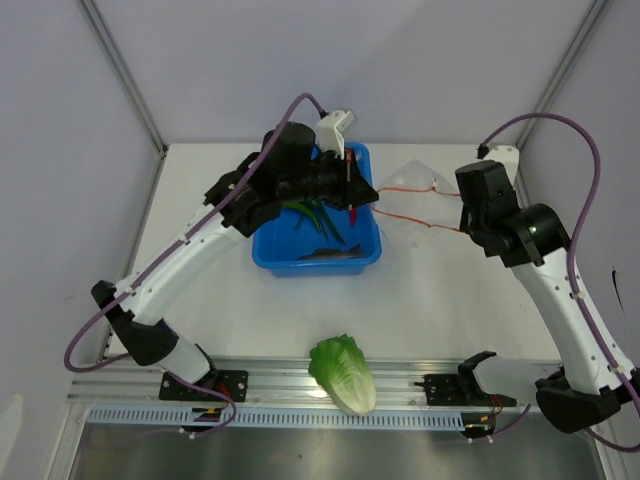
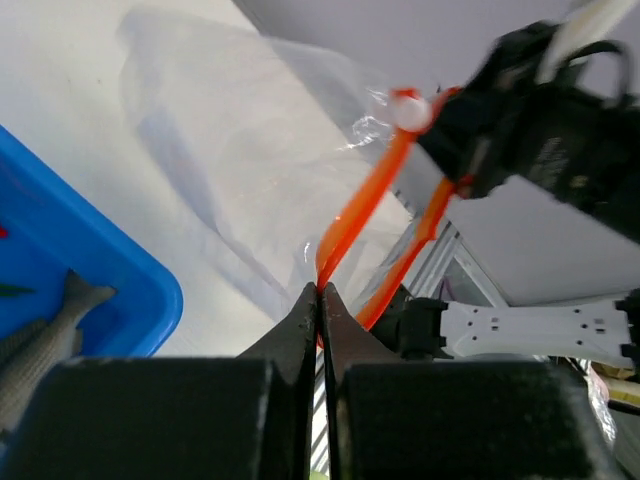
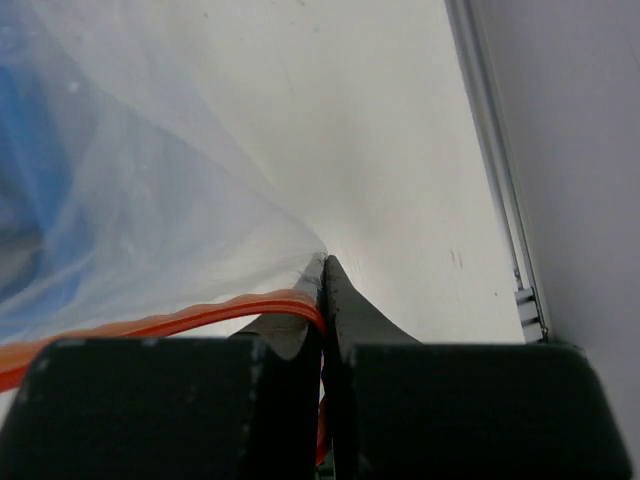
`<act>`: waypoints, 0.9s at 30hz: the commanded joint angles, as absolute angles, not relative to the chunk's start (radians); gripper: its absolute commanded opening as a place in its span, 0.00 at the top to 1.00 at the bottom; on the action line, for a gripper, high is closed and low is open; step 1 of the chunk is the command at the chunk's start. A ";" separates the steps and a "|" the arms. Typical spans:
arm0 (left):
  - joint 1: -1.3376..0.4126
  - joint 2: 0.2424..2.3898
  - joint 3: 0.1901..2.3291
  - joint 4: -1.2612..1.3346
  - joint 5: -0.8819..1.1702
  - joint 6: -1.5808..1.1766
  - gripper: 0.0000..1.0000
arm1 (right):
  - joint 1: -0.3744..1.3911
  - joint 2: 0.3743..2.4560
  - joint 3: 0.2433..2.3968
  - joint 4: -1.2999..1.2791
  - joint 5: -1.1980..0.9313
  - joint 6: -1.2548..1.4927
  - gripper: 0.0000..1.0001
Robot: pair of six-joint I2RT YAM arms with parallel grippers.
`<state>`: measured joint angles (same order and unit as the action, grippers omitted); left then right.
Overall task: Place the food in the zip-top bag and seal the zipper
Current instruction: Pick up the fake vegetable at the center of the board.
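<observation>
Thin glossy orange zipper (image 2: pixel 365 205) pinched at each end by left gripper (image 2: pixel 320 300) and right gripper (image 3: pixel 323 285), jaws clamped flat; crinkly clear bag (image 2: pixel 230 150) hung between.

White tabletop (image 1: pixel 430 300): blue bin (image 1: pixel 315 263) toward the far edge, middle. Cabbage (image 1: pixel 343 373) at the near edge, partly over the metal rail (image 1: pixel 260 380). Clear bag (image 1: pixel 412 180) just right of the bin, contact unclear.

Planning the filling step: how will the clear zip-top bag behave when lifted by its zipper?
Probably floppy: the zip-top bag wrinkles and drapes from the zipper pinched by the left claw and right claw. Likely light, since its film is thin and see-through. Possibly slippery; it looks glossy.
</observation>
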<state>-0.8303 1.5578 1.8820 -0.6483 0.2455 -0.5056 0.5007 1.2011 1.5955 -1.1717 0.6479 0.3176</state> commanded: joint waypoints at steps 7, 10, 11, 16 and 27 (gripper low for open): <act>-0.798 1.681 1.577 -0.485 0.423 -0.574 0.99 | 0.428 1.135 1.491 -1.187 0.630 0.276 1.00; -0.810 1.686 1.533 -0.427 0.472 -0.580 0.99 | 0.426 1.140 1.470 -1.184 0.580 0.267 1.00; -0.814 1.689 1.523 -0.420 0.482 -0.583 0.99 | 0.426 1.138 1.457 -1.181 0.559 0.267 1.00; -0.847 1.683 1.511 -0.400 0.503 -0.574 0.90 | 0.446 1.124 1.362 -1.147 0.474 0.284 1.00; -0.847 1.565 1.517 -0.488 0.307 -0.496 0.26 | 0.534 1.132 1.255 -1.112 0.451 0.333 1.00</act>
<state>-0.8425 1.6855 1.5070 -0.4641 0.4221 -0.5365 0.5205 1.1423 1.2564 -1.1461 0.4530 0.3069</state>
